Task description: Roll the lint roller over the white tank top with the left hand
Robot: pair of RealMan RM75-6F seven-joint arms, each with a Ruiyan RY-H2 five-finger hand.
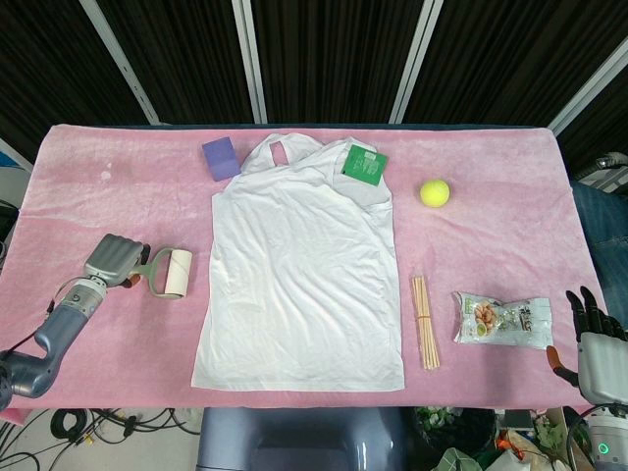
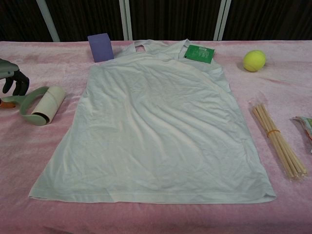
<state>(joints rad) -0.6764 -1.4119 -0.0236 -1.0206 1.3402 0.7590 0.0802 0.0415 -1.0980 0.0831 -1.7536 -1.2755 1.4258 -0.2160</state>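
The hem of a thin, softly wrinkled white tank top [image 2: 151,126] lies closest, the garment spread flat down the middle of a fuzzy pink cloth [image 1: 510,186] that covers the table. Just left of it, clear of the fabric, the lint roller [image 1: 173,272], a pale paper cylinder on a curved grey-green handle, rests on the cloth. The left hand [image 1: 115,259], reaching in from the lower left on a bent grey arm, grips that handle, while the right hand [image 1: 595,329] hovers at the lower right edge, dark fingers apart and holding nothing.
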